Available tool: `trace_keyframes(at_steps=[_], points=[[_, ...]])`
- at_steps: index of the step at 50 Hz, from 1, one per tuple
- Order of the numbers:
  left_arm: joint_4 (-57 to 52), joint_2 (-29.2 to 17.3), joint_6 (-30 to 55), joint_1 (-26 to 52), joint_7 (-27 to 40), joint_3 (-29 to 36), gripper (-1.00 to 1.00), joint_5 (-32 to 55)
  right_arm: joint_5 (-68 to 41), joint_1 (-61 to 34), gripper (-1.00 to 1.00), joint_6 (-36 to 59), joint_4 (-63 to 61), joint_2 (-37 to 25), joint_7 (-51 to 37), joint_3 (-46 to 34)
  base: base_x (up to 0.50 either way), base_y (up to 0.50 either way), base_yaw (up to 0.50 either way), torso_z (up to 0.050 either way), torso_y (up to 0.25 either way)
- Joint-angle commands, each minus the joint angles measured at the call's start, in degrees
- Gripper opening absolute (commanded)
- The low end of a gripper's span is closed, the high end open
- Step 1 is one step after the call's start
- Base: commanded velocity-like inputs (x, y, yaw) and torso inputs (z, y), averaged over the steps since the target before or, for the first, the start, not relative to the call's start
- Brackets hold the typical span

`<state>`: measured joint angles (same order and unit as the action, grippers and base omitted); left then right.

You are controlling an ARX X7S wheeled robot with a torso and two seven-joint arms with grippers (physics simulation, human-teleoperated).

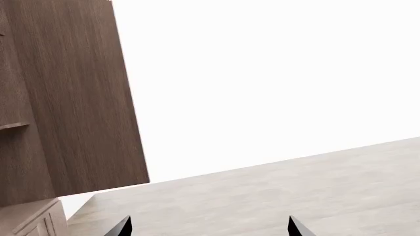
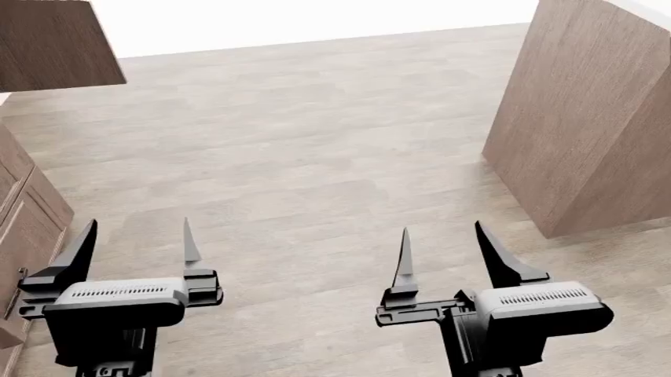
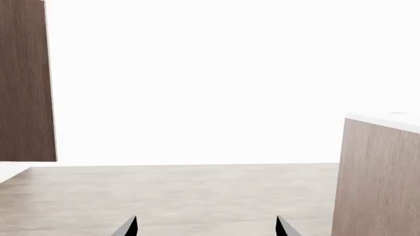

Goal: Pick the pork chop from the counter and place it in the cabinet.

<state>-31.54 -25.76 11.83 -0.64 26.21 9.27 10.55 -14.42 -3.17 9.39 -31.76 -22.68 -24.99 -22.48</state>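
Pale wood-plank floor (image 2: 314, 149) fills most of the head view. Both grippers hang low over it, empty — left gripper (image 2: 137, 243) with jaws spread wide, right gripper (image 2: 445, 251) likewise spread, nothing between the fingers. Counter (image 2: 587, 118) stands at the right, brown wood-grain side panel facing the robot, sliver of white top at its upper edge; right wrist view shows the same counter (image 3: 380, 177) with its white top edge. Pork chop not visible in any view — can't tell where it lies. Dark brown upper unit (image 2: 53, 43) hangs at top left; lighter brown drawers (image 2: 27, 220) with a dark handle run down the left edge. Left wrist view shows a dark wood panel (image 1: 72, 98) beside white background.
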Motion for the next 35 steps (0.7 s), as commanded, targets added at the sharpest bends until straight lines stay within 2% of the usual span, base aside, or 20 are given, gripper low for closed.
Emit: trace_keyframes(at_steps=[1,6,10,19,21,23,30,35], points=[[-0.5,-0.1,-0.4,-0.4,0.1,0.0,1.0,0.1,-1.3,1.1,1.0,0.1,0.5,-0.1,-0.8,1.1,0.0,0.0,0.0,0.0,0.0],[-0.5,-0.2,-0.5,-0.5,0.1,0.2,1.0,-0.1,-2.5,0.6,1.0,2.3,0.4,-0.6,-0.7,1.2,0.0,0.0,0.0,0.0,0.0],[-1.2,-0.7,1.5,1.0,0.1,0.5,1.0,-0.5,-5.5,-0.7,1.0,7.2,-3.6,-5.2,-2.2,7.0,-0.49,0.1,0.0,0.0,0.0],[-1.4,-1.6,4.0,3.4,-0.9,0.7,1.0,0.3,-7.6,-2.1,1.0,11.6,-6.7,-8.3,-2.8,9.8,-0.49,0.1,0.0,0.0,0.0],[-8.0,-4.0,12.2,8.7,-2.0,0.8,1.0,1.8,-10.4,-6.3,1.0,19.3,-11.8,-12.7,-4.2,13.4,-0.49,0.08,0.0,0.0,0.0],[-10.9,-4.9,15.8,11.1,-2.3,0.9,1.0,2.5,-12.5,-10.1,1.0,24.2,-14.4,-15.5,-4.5,15.6,-0.5,0.01,0.0,0.0,0.0],[-13.6,-6.2,19.5,13.1,-2.3,1.4,1.0,2.1,-18.0,-18.4,1.0,32.0,-16.3,-19.7,-3.8,19.3,-0.47,-0.14,0.0,0.0,0.0],[-13.8,-6.4,19.9,13.2,-2.2,1.5,1.0,2.0,-18.8,-19.6,1.0,33.0,-16.6,-20.2,-3.7,19.7,-0.44,-0.23,0.0,0.0,0.0]])
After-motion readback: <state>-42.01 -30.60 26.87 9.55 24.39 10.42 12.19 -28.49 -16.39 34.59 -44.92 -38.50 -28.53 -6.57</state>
